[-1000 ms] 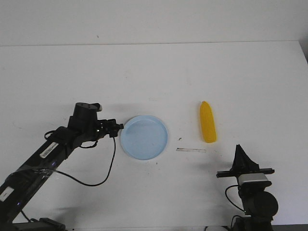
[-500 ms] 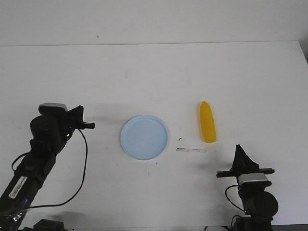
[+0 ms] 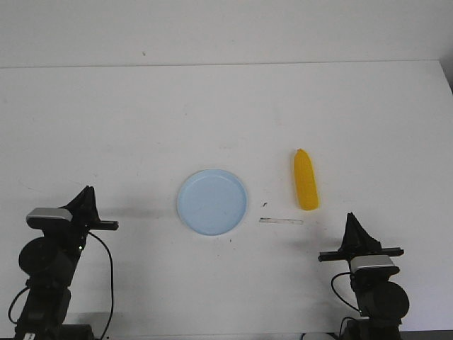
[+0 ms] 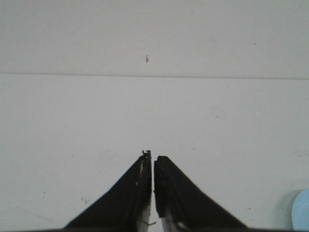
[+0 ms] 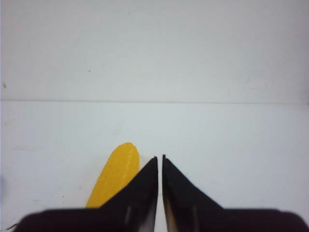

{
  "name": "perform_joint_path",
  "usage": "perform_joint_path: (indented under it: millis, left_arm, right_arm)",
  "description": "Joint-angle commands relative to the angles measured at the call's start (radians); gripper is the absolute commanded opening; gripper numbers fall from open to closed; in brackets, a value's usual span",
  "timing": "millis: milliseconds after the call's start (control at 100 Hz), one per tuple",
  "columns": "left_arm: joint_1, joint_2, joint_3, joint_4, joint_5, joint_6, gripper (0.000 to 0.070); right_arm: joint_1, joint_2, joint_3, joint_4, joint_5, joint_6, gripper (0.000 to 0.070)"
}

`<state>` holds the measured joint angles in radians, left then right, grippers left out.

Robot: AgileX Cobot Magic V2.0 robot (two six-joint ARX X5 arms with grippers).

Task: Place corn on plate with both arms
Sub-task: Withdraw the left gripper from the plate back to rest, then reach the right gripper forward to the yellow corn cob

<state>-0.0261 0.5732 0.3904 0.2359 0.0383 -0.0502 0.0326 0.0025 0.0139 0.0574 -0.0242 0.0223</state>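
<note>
The yellow corn (image 3: 306, 180) lies on the white table right of centre, tapered end pointing away. It also shows in the right wrist view (image 5: 115, 173), partly behind a finger. The pale blue plate (image 3: 212, 202) sits empty at the table's centre; a sliver of its rim shows in the left wrist view (image 4: 302, 216). My left gripper (image 3: 86, 193) is shut and empty at the near left, well apart from the plate. It shows in the left wrist view (image 4: 153, 156). My right gripper (image 3: 351, 217) is shut and empty at the near right, short of the corn; it shows in the right wrist view (image 5: 160, 157).
A thin strip of clear tape (image 3: 281, 221) lies on the table between plate and corn, near a small dark speck (image 3: 264, 204). The table's far edge (image 3: 226, 65) meets a pale wall.
My left arm has drawn back from the plate's left rim to the near left corner. The plate has stayed in place. The right arm and the corn have not moved.
</note>
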Motion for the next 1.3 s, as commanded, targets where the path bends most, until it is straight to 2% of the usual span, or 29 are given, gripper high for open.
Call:
perform_joint_path:
  millis: [0,140,260,720,1290]
  left_arm:
    - [0.003,-0.051,-0.018,0.001,-0.023,0.01,0.0001]
    - [0.003,-0.166,-0.032,-0.113,-0.026,0.009,0.0001]
    - [0.003,-0.229,-0.032,-0.163,-0.063,0.009,0.0001]
    - [0.003,-0.347,-0.031,-0.16,-0.065,0.008,0.0002]
    - [0.003,-0.352,-0.031,-0.16,-0.065,0.009,0.0002]
  right_arm:
    - [0.002,-0.001,-0.001,0.01,0.002,0.003,0.0015]
    - [0.002,-0.001,-0.001,0.01,0.002,0.003,0.0015]
    - [0.002,-0.001,-0.001,0.01,0.002,0.003,0.0015]
    - [0.002,-0.001,-0.001,0.01,0.002,0.003,0.0015]
    - [0.001,-0.001,-0.001,0.015,0.002,0.003,0.0015]
